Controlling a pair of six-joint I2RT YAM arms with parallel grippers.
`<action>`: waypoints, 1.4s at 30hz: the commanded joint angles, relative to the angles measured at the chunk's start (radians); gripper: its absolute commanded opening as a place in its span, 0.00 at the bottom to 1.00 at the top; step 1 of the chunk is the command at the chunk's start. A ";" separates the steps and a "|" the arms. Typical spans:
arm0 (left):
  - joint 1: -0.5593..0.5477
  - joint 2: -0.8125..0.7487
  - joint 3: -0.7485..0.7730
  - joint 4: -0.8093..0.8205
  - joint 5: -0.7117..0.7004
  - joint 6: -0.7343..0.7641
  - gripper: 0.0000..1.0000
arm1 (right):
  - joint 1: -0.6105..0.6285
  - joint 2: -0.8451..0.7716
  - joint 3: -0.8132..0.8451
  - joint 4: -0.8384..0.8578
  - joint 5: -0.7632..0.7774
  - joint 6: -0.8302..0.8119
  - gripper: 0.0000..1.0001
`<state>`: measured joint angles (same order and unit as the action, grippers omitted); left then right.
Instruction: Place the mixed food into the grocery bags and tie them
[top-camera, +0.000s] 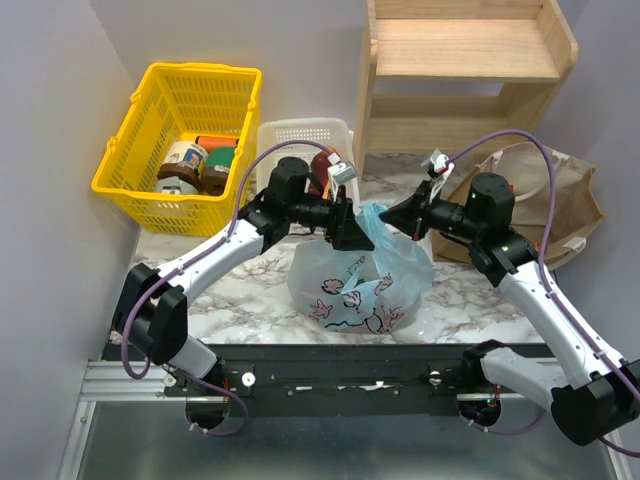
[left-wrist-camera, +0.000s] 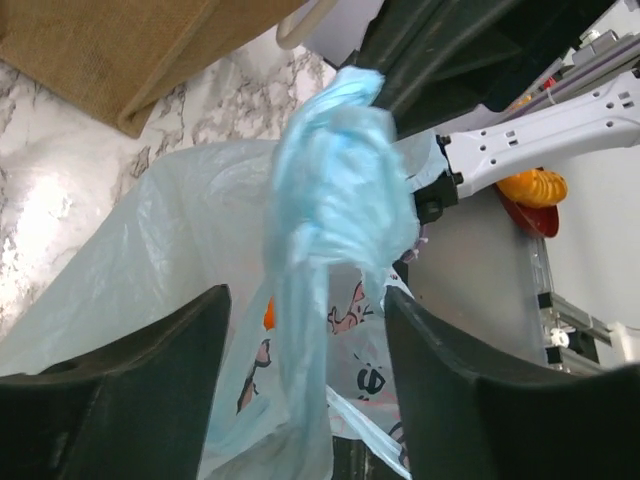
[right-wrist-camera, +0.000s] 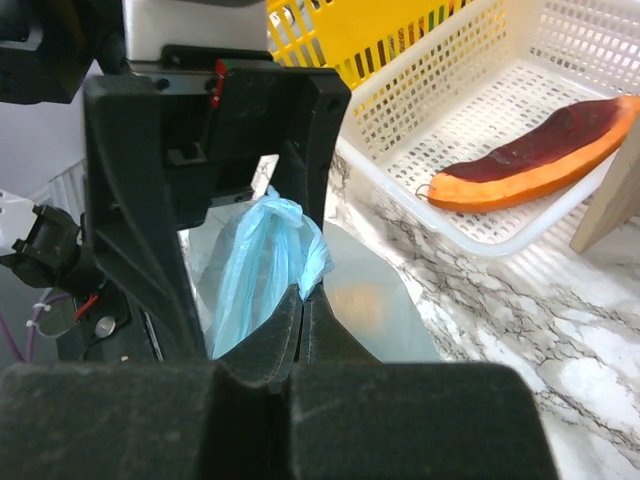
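A white-and-grey marbled table top (top-camera: 250, 295) stood between pale lilac walls, with a wooden shelf (top-camera: 470, 70) against the back wall. At the far left sat a yellow mesh basket (top-camera: 140, 135) holding jars whose labels were too small to read. A white slotted tray (top-camera: 300, 135) lay just beside it, and a tan-brown bag (top-camera: 560, 190) lay at the far right. The light-blue bag (top-camera: 360, 285) sat at the middle of the table, near the front edge. Its pink cartoon prints faced the camera, and its dark lettering could not be read. The left claw (top-camera: 358, 234) and the right claw (top-camera: 393, 216) met nose to nose over its gathered top.

From the left wrist, marble and a corner of the tan-brown bag (left-wrist-camera: 120, 50) filled the upper left. The left claw's fingers (left-wrist-camera: 150, 380) were spread wide. The bag's twisted neck (left-wrist-camera: 335, 190) hung between them, and neither pad showed clear contact with it. The right claw (left-wrist-camera: 375, 85) gripped the top of that twist. An orange piece of food (left-wrist-camera: 270, 315) showed through the film below.

From the right wrist, the marble ran back to the white slotted tray (right-wrist-camera: 480, 120), which held a purple-and-orange wedge (right-wrist-camera: 540, 160). The yellow mesh basket (right-wrist-camera: 350, 30) was behind it. The right claw's fingers (right-wrist-camera: 275, 345) were pressed together, pinching the light-blue bag's bunched top (right-wrist-camera: 265, 255). The open frame of the left claw stood around that bunch.
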<state>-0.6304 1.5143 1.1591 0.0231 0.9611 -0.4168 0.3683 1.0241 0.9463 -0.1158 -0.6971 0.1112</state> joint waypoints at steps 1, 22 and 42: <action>0.005 -0.054 -0.013 0.136 0.060 -0.057 0.78 | 0.021 0.016 0.025 -0.022 0.025 -0.016 0.01; 0.006 0.058 0.037 0.089 -0.013 -0.080 0.56 | 0.061 -0.022 0.052 -0.088 0.122 -0.041 0.01; 0.006 -0.011 -0.047 0.133 -0.045 -0.095 0.31 | 0.077 -0.131 0.062 -0.119 0.120 0.002 0.01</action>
<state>-0.6292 1.5299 1.1294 0.1184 0.9318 -0.4889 0.4328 0.9489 0.9939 -0.2337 -0.5625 0.0944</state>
